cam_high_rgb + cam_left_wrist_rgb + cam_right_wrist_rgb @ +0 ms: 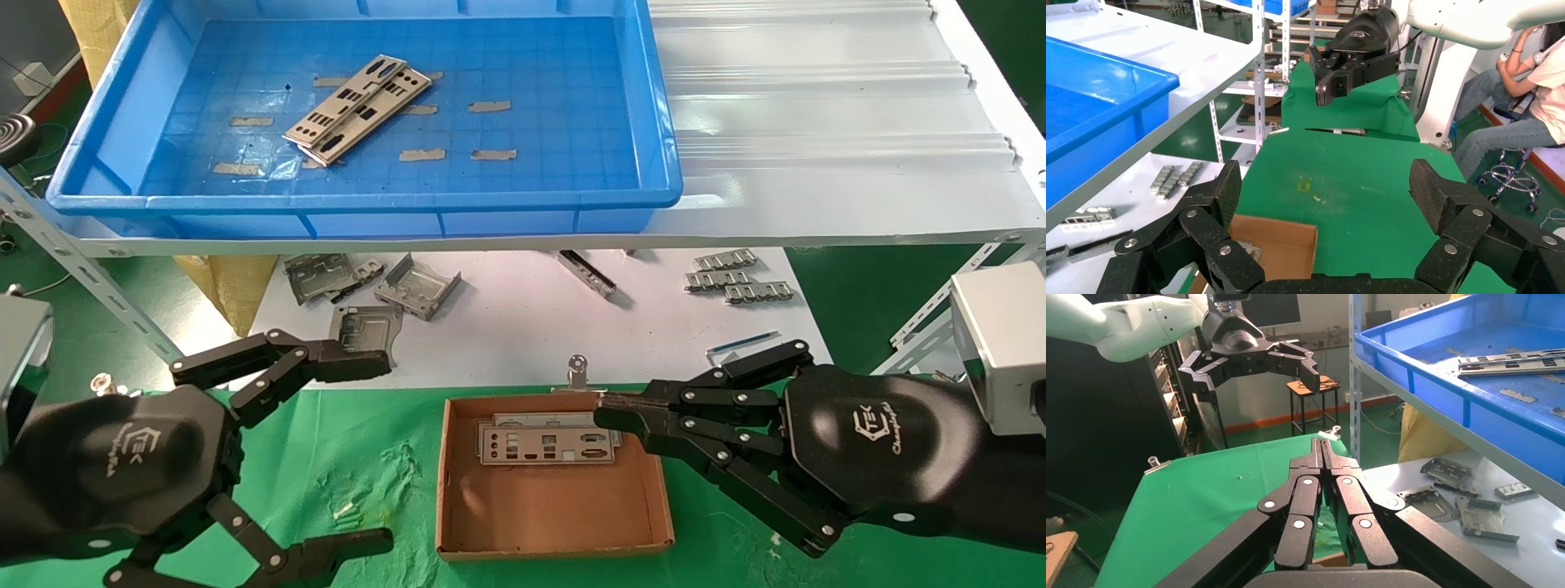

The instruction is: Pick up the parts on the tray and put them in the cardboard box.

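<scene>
Right tool [609,412], closed and empty, hovers at the cardboard box [552,523] edge, plates just below. Left tool [372,453] gapes. Remaining parts [357,109] lie ahead in the tray [106,122]; approach flat.

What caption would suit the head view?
Right claw, shut, over cardboard box holding plates; left claw open; more parts in tray.

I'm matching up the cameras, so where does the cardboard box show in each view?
Head view: cardboard box at bottom centre on the green cloth, right gripper at its far right corner.
Left wrist view: one corner of it shows between the left gripper's fingers.
Right wrist view: only a sliver below the shut fingers.
Shared landmark: the blue tray.
</scene>
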### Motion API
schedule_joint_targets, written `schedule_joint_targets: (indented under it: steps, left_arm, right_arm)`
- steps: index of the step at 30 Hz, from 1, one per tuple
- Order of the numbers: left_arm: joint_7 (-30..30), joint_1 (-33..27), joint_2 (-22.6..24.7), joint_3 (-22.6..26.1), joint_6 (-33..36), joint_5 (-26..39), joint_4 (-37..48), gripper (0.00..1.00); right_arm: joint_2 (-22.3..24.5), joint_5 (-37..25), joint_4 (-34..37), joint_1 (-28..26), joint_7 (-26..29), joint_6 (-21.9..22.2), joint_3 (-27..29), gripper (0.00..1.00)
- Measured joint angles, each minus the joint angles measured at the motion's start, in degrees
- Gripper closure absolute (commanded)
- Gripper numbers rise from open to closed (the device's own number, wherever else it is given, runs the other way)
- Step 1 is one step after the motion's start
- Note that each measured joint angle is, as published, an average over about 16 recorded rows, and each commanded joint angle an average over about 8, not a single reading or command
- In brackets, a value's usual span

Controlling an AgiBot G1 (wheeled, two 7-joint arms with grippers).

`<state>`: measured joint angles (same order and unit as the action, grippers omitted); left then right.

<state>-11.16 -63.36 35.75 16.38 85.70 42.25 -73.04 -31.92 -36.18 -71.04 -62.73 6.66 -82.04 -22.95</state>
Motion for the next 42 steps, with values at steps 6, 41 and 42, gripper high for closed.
schedule_joint_targets:
  steps: [6,41,42]
  left_arm:
    - [-1.61,-7.79,3.16,1.96,0.19,3.48,3.36,0.00]
    - [0.77,-51.14,33.44,15.22,-29.21,34.35,69.89,0.00]
    - [0.73,-51.20,33.56,15.22,-29.53,34.36,70.29,0.00]
  right_arm:
    - [0.00,0.00,0.00,0.00,0.00,0.00,0.00,1.00]
    - [0.00,0.00,0.00,0.00,0.00,0.00,0.00,0.88]
    - [0.00,0.00,0.00,0.00,0.00,0.00,0.00,0.76]
